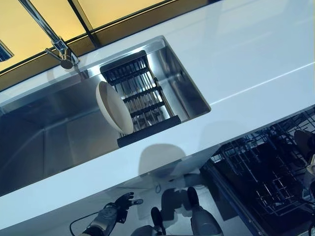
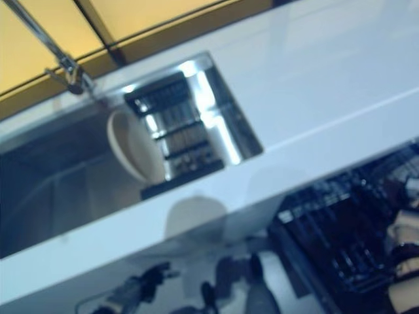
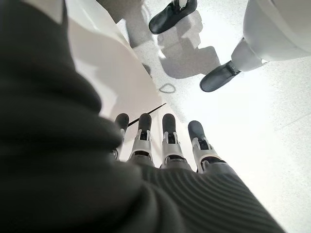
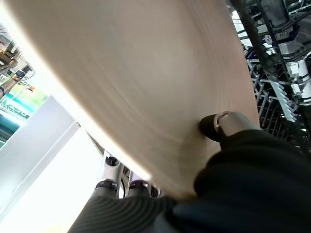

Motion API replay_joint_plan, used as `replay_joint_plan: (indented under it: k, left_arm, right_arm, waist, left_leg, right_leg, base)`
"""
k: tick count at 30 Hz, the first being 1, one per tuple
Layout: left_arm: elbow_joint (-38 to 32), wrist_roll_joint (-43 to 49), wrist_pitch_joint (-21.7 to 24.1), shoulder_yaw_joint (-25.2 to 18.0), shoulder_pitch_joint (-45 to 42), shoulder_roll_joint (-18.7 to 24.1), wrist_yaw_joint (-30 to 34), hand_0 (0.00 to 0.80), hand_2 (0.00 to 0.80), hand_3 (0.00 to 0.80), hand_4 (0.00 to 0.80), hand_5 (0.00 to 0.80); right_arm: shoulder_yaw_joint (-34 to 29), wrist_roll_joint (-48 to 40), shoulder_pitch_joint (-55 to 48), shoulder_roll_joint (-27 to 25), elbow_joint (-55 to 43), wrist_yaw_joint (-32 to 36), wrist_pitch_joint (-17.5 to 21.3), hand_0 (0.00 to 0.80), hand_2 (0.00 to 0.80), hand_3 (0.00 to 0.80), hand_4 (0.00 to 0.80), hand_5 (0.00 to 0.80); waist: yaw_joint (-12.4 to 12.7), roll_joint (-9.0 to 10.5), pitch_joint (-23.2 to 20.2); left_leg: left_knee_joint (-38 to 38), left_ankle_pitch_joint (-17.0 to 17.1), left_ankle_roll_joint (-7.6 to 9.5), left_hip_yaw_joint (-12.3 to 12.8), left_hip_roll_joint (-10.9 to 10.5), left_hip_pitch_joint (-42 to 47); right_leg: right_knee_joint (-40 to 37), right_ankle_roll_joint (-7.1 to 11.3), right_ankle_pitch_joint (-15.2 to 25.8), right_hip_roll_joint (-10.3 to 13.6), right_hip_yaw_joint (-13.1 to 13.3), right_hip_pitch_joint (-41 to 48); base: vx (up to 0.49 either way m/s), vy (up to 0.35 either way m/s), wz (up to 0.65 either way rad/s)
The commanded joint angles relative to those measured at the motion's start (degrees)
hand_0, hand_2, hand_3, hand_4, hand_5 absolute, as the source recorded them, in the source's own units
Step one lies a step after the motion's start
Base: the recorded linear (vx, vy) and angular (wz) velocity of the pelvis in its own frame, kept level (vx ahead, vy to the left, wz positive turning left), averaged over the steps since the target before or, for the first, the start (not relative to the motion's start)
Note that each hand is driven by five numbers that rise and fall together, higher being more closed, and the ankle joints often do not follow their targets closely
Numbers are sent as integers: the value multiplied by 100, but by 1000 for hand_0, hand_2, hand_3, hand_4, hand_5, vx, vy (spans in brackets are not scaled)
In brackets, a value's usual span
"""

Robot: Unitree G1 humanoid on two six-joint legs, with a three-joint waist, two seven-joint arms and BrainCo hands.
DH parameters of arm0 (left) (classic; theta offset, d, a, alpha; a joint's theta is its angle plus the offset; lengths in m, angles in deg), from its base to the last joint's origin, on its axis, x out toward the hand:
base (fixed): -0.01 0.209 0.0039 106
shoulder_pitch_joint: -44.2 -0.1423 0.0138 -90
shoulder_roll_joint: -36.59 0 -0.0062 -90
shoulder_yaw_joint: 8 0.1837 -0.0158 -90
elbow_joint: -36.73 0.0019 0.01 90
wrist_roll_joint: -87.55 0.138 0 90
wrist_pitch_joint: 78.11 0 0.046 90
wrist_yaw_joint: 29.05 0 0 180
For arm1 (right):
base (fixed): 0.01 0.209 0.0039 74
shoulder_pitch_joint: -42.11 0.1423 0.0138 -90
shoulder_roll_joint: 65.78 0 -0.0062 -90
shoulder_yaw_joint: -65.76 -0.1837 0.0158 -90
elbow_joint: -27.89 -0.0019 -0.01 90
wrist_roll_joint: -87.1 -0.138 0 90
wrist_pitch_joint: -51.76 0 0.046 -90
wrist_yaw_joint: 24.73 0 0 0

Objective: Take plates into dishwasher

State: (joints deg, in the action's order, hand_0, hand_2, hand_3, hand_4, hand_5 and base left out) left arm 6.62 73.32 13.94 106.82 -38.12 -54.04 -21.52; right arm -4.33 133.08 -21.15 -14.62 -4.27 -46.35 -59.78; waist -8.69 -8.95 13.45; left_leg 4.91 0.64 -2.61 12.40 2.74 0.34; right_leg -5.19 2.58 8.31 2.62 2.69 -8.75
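Plates: two in view. One cream plate (image 1: 113, 107) stands on edge in the black drying rack (image 1: 140, 96), which sits in the steel sink (image 1: 44, 132) sunk into the white worktop (image 1: 246, 54); it leans at the rack's 9 o'clock side. A second, tan plate (image 4: 146, 82) fills the right wrist view and is held by the right hand (image 4: 221, 127): thumb pressed on the near face, fingers (image 4: 109, 172) behind the far face, so the plate is pinched between them.

Dishwasher rack (image 1: 266, 172): dark wire basket, pulled out under the worktop edge at 4 o'clock in the head view. The right hand shows only dimly at that view's 3 to 4 o'clock edge, over the rack; wire tines (image 4: 277, 92) lie just beyond the held plate in the wrist view.

Left hand (image 1: 118, 204): low at 7 o'clock, below the worktop, over the pale floor (image 3: 252, 111). Fingers (image 3: 170, 138) straight and relaxed, side by side, holding and touching nothing.

Tap (image 1: 54, 42): chrome, at 11 o'clock behind the sink.
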Motion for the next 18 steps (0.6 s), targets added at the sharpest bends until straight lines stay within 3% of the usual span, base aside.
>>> replay_joint_plan:
  k: [1,18]
  left_arm:
    - [359,236,193,90,250,267,58,0,0,0,0,0]
    - [583,470,328,-18,350,227,125,0,0,0,0,0]
  right_arm:
    - [78,-337,35,352,487,315,-4,800,800,800,800,800]
    - [235,-470,-63,805,637,689,-249,800,800,800,800,800]
  waist:
    - [-62,416,-47]
    - [-4,461,-40]
  left_leg:
    - [9,-154,4,-257,-14,196]
    - [9,-136,-12,-301,-6,197]
  right_leg:
    - [19,557,64,367,-14,-66]
    - [19,553,70,397,-81,-26]
  base:
    - [0,0,0]
    - [-1,-2,1]
